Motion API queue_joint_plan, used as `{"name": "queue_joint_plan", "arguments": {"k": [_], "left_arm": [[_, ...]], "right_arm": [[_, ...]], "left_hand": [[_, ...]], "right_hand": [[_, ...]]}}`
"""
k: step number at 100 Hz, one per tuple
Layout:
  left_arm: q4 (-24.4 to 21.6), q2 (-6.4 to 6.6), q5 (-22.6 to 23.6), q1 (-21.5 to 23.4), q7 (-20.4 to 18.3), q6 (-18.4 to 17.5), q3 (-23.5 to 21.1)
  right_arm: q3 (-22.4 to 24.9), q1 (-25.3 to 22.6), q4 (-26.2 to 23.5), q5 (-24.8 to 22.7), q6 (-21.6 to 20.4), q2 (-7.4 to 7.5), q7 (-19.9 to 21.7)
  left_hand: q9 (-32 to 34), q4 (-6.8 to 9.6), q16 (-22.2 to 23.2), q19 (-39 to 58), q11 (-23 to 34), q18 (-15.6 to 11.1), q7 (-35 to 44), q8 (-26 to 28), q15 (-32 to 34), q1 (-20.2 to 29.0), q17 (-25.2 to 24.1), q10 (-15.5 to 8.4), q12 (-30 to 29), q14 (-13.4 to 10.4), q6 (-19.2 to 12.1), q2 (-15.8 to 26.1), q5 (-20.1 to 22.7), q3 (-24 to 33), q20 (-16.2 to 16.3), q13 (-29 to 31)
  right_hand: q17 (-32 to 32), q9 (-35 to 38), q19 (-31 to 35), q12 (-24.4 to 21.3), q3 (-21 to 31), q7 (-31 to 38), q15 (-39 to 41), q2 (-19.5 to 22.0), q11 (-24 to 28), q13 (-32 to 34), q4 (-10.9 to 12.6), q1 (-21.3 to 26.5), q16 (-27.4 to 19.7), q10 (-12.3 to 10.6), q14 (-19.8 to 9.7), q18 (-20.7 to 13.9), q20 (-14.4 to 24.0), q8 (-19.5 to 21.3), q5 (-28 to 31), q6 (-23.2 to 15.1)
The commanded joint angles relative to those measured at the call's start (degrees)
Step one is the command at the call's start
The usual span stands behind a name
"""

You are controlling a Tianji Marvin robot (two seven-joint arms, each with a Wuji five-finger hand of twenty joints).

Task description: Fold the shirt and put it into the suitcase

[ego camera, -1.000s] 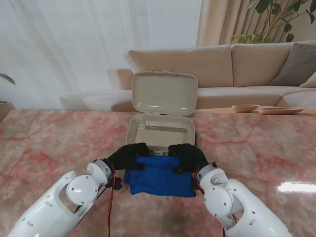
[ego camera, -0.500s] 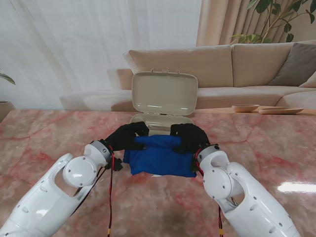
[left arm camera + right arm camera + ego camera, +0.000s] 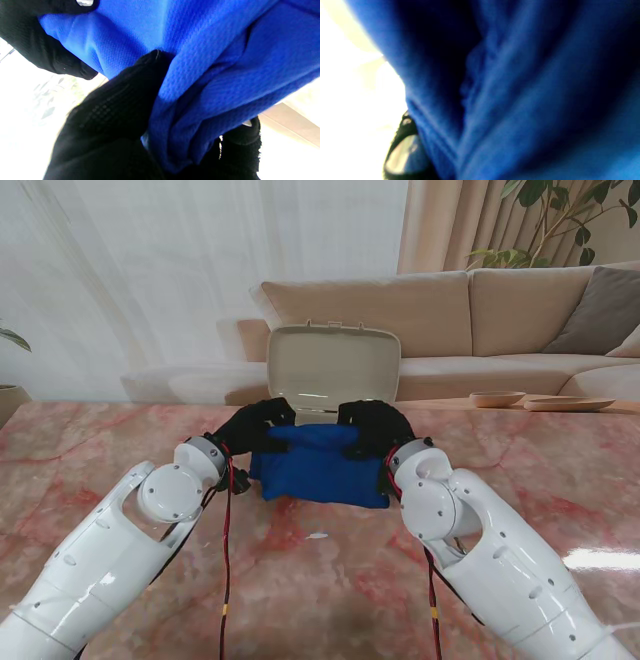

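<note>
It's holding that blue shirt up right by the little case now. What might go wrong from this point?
Three things, I'd guess:
1. The folded shirt hangs between the left hand and right hand, which grip only its far edge; the loose near edge may unfold.
2. The shirt looks about as wide as the suitcase, so a side may catch on the rim.
3. The raised lid stands just behind; pushing too far may knock it.

Suitcase (image 3: pixel 333 365) base — behind shirt (image 3: pixel 320 465)
</note>
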Motion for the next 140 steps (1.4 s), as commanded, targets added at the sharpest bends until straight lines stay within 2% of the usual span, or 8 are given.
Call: {"name": "queue_joint_plan", "arguments": {"k": [1,32,34,62,65,72,95,140], "left_arm": [[2.01,-0.50,-0.62,-1.42,0.84,0.27,0.11],[11.28,-2.54,-3.27,-7.44,3.65,-1.95,3.66],[11.79,-2.63,-3.43,-7.79,3.64,-2.07,3.89],[20.63,-4.52,-7.42,-13.43,3.07,-3.45,7.47],[21.58,-4.82,-8.25,-13.99,2.90,-3.51,7.82],[23.72,-5.35,-9.10,-15.22,2.66,-3.90,8.72],[29.78,-7.13,-11.37,-18.30,2.42,-5.19,11.19],[32.15,-7.70,-12.39,-19.68,0.91,-5.52,12.66]], "right_arm": [[-0.17,1.20,1.55,0.77,0.76,-0.35,0.94],[-3.90,7.23,7.77,3.83,1.30,-1.15,1.41],[-4.10,7.59,8.11,3.96,1.30,-1.16,1.52],[-6.32,11.45,12.95,6.25,1.16,-1.75,2.04],[-6.54,11.87,13.52,6.55,1.23,-1.81,2.12],[-7.10,12.87,15.00,7.30,1.27,-1.97,2.38],[-9.24,16.14,20.37,9.42,0.89,-2.69,2.50],[-10.86,18.34,24.86,9.79,0.98,-3.06,2.54]], "left_hand": [[2.40,4.35,1.13,1.97,3.82,0.54,3.84,2.24,2.09,4.81,0.27,-1.05,1.99,0.65,-1.21,3.13,1.72,5.18,0.14,1.65],[1.84,3.77,1.44,0.36,3.57,1.16,3.59,1.75,1.27,5.22,-1.19,-1.32,1.85,0.70,-1.20,3.77,1.21,3.70,0.95,0.81],[1.77,3.73,1.45,0.30,3.53,1.16,3.59,1.73,1.23,5.23,-1.24,-1.33,1.83,0.69,-1.20,3.82,1.19,3.61,0.99,0.79],[1.48,3.47,1.50,-0.71,3.35,1.28,3.04,0.96,0.65,5.70,-1.97,-1.31,1.79,0.80,-1.02,4.16,0.98,2.50,1.59,0.31],[1.38,3.44,1.50,-0.80,3.31,1.35,2.96,0.87,0.57,5.83,-2.18,-1.30,1.79,0.90,-0.99,4.22,0.94,2.39,1.66,0.16],[1.27,3.30,1.52,-0.89,3.27,1.43,2.76,0.63,0.46,5.92,-2.36,-1.32,1.81,1.01,-0.97,4.45,0.83,1.93,1.82,0.00],[0.47,2.71,1.34,-2.36,2.34,1.80,2.22,-0.60,-0.74,6.95,-3.53,-0.57,1.82,1.12,-0.73,5.40,0.27,-1.36,2.33,-0.95],[-1.69,1.76,-1.77,-8.35,-2.93,3.29,-1.29,-6.47,-7.84,9.80,-9.76,1.02,1.89,2.78,-0.23,8.70,-0.22,-12.00,0.81,-5.88]], "right_hand": [[4.59,2.16,14.35,2.04,7.93,5.29,5.87,4.12,2.58,4.60,6.41,8.35,2.20,3.23,-4.52,-6.30,3.29,2.01,2.59,-4.07],[4.60,1.14,14.37,2.18,7.10,5.56,5.33,5.57,2.77,4.63,6.48,8.21,1.86,2.65,-4.43,-6.44,3.91,2.33,1.96,-4.88],[-3.17,1.05,10.93,2.04,6.92,5.60,5.32,5.72,2.91,4.63,6.66,8.32,1.75,2.64,-4.42,-1.08,2.68,2.36,1.94,-4.94],[4.22,0.55,14.37,1.96,6.33,5.70,5.11,6.44,3.06,4.61,6.63,8.22,1.44,2.41,-4.34,-5.77,1.24,2.56,1.61,-5.26],[-4.38,0.52,10.46,1.89,6.16,5.68,5.03,6.64,3.12,4.61,6.69,8.26,1.35,2.41,-4.29,0.24,0.90,2.56,1.55,-5.35],[-8.02,0.28,10.01,1.79,5.83,5.67,4.88,6.83,3.03,4.61,6.61,8.20,1.22,2.32,-4.19,1.74,1.18,2.57,1.48,-5.46],[4.02,-0.32,14.37,1.46,5.23,5.79,4.19,7.77,3.10,4.59,6.48,8.00,0.69,1.87,-3.88,-4.61,-0.28,2.64,1.02,-6.04],[-2.64,-2.81,7.99,-3.40,-0.38,4.40,-5.79,10.48,1.17,4.43,4.13,7.71,-4.24,0.23,2.52,0.97,-0.48,0.86,-0.62,-6.45]]}}
